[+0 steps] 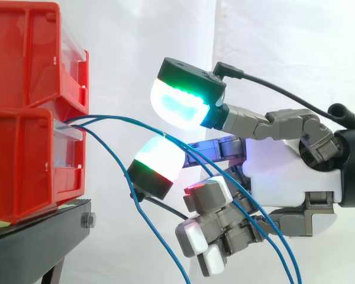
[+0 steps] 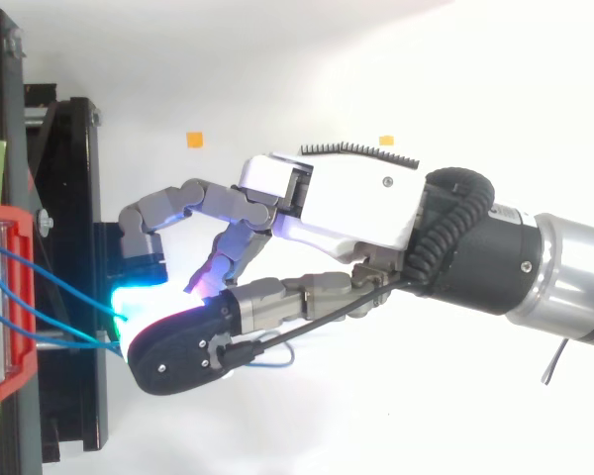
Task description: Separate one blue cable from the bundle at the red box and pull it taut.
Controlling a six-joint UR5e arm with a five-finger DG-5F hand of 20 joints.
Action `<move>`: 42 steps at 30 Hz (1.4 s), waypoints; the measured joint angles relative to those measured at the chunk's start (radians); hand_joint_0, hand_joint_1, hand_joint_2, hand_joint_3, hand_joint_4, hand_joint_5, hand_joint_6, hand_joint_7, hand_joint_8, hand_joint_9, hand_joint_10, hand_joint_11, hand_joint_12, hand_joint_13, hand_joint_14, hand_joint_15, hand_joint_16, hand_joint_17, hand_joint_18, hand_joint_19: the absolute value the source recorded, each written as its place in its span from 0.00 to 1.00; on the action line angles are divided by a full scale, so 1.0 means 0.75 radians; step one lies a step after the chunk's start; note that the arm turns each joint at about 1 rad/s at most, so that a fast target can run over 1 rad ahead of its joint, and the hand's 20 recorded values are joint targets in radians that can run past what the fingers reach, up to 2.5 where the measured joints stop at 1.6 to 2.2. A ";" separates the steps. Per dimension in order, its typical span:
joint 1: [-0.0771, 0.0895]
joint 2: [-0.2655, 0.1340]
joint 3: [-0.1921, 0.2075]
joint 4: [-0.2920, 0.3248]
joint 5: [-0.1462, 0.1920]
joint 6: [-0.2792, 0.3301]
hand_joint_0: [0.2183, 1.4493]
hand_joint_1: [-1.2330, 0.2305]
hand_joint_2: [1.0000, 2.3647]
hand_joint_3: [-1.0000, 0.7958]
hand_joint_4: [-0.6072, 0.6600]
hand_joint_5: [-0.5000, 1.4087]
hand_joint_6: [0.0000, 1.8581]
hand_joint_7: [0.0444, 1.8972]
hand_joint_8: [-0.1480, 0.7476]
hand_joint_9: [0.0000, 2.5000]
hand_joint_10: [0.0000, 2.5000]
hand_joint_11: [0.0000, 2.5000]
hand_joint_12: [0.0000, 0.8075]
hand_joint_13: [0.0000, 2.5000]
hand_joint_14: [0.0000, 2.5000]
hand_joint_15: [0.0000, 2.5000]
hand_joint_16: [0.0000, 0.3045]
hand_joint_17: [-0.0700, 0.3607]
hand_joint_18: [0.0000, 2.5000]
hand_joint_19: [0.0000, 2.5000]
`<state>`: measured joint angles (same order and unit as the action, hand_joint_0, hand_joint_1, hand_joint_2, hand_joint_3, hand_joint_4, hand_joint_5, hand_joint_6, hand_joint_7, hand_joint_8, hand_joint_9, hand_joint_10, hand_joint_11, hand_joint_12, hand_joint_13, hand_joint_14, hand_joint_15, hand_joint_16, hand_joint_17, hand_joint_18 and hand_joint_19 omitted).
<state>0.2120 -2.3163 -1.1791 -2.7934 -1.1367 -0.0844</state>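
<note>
Reaching in from the right, your hand (image 1: pixel 278 171) sits close to the front of the lower red box (image 1: pixel 23 171). That box is stacked under a second red bin (image 1: pixel 23 53) on the black stand (image 1: pixel 35 242) at the left. You can see the blue cables (image 1: pixel 115 118) leave the front of the lower box together, arch to the right and drop past the bottom edge of the side view.

One cable splits off early and falls steeply to the left of the hand, apart from the others. The rest run through the gap between two outstretched fingertips (image 1: pixel 177 103), a green-and-white pad above and a white, green and red pad (image 1: pixel 160 161) below.

One cable lies along the top of the lower pad and the upper pad sits just clear of it. Nothing is pinched there, and your hand is open around the cables. Its other fingers are curled under the palm; you can't tell whether the cables passing them touch. All the cables hang in slack curves.

From above, the blue cables (image 2: pixel 54 283) cross from the red box (image 2: pixel 2 220) over the stand to the glowing pads.
</note>
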 measured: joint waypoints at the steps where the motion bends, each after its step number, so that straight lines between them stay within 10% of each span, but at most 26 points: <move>1: 0.000 0.000 0.000 0.000 0.000 0.000 0.25 0.49 0.00 0.28 0.55 0.20 0.40 0.67 0.54 0.53 0.01 0.42 0.54 0.45 0.01 0.32 0.20 0.48 0.36 0.34; 13: 0.000 0.000 -0.002 0.000 0.000 0.000 0.32 0.31 0.01 0.37 0.52 0.19 0.43 0.69 0.52 0.52 0.01 0.44 0.51 0.43 0.01 0.32 0.19 0.46 0.34 0.33; 24: 0.001 0.000 -0.008 0.000 0.002 0.000 0.30 0.52 0.01 0.45 0.54 0.20 0.41 0.65 0.53 0.52 0.01 0.41 0.53 0.43 0.01 0.32 0.20 0.48 0.34 0.34; 42: 0.000 0.000 -0.011 0.007 0.001 -0.003 0.24 0.48 0.00 0.28 0.55 0.20 0.39 0.67 0.55 0.52 0.01 0.42 0.55 0.44 0.01 0.31 0.21 0.49 0.35 0.33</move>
<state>0.2118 -2.3163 -1.1874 -2.7879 -1.1358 -0.0866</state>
